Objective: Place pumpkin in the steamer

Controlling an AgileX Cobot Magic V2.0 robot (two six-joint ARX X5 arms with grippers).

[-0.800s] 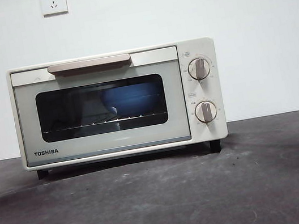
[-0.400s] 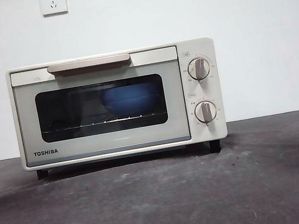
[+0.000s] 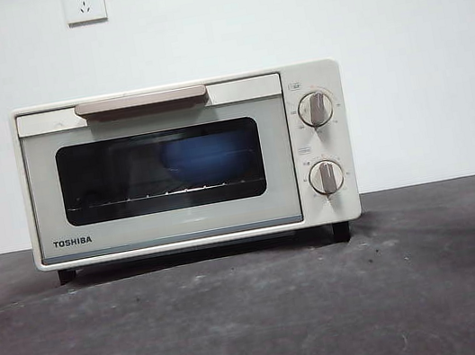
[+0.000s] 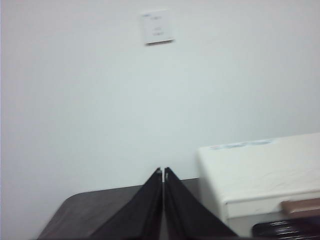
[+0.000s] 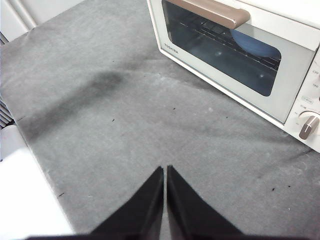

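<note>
On the near side of the steamer (image 3: 185, 163), the dark grey counter (image 3: 261, 319) stretches bare toward the front camera. Above this stretch, in front of the steamer's door, the right gripper (image 5: 164, 170) hangs with its two black jaws pressed together and nothing between them; its wrist view looks down on the counter and on the steamer's closed glass door (image 5: 220, 55). Off the steamer's handle-side upper corner, the left gripper (image 4: 163, 171) sits raised, jaws likewise closed and empty, with the white top of the steamer beside it and the wall behind. The steamer stands square on the counter, its door shut under the tan bar handle (image 3: 141, 101), two round knobs (image 3: 315, 109) stacked on the panel beside the door. Behind the dark glass, a blue rounded shape (image 3: 207, 157) rests on the wire rack; the pumpkin cannot be made out in any view. Beyond the steamer rises a white wall with a socket (image 3: 84, 3) above it.
</note>
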